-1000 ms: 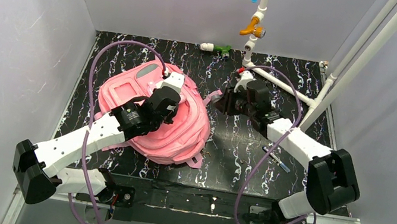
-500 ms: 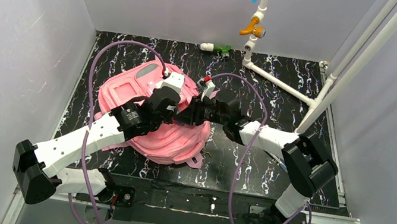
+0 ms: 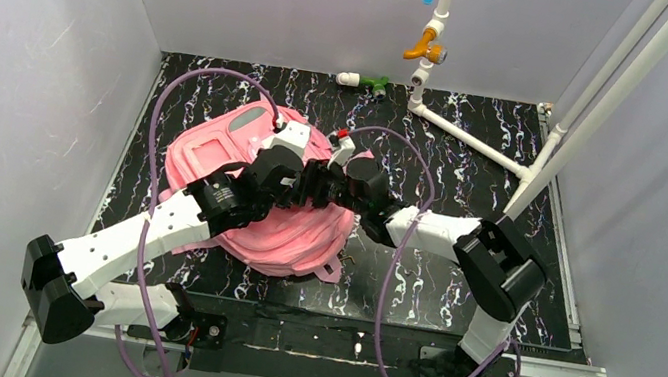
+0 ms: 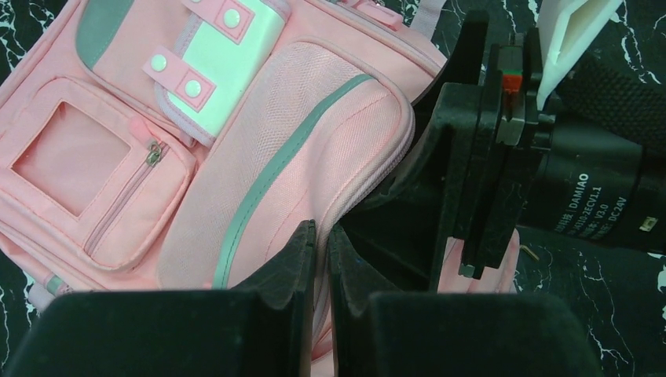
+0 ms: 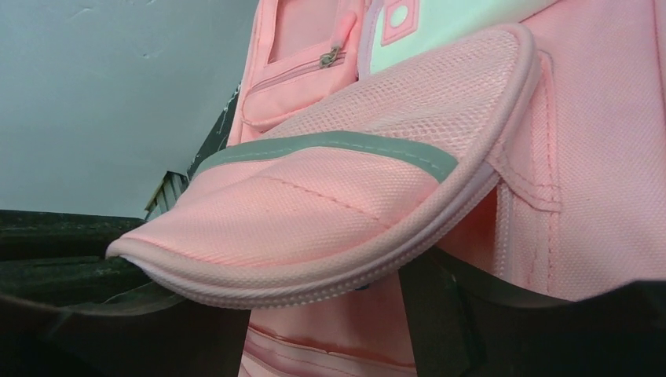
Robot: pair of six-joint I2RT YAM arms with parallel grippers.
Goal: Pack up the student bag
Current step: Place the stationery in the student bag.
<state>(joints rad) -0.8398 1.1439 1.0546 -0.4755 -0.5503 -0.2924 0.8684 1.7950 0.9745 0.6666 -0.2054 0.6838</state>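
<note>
The pink student bag [image 3: 209, 154] lies on the left half of the dark marbled table. My left gripper [image 3: 290, 182] is shut on the zipper edge of the bag's lifted front flap [image 4: 345, 141]; in the left wrist view the pink edge runs between the pressed fingers of the left gripper [image 4: 322, 236]. My right gripper [image 3: 312, 185] reaches under that flap from the right. In the right wrist view the right gripper [image 5: 314, 322] stands open, its fingers wide apart inside the opening with pink lining [image 5: 330, 330] between them. The flap [image 5: 353, 181] arches just above.
A white pipe frame [image 3: 479, 143] with an orange valve [image 3: 423, 49] and a blue one stands at the back right. A green and white fitting [image 3: 364, 81] lies by the back wall. Grey walls close in on left, back and right.
My right arm has swung left from mid-table to the bag, gone in under the flap, and its jaws have widened. The left gripper has kept its hold and place.
</note>
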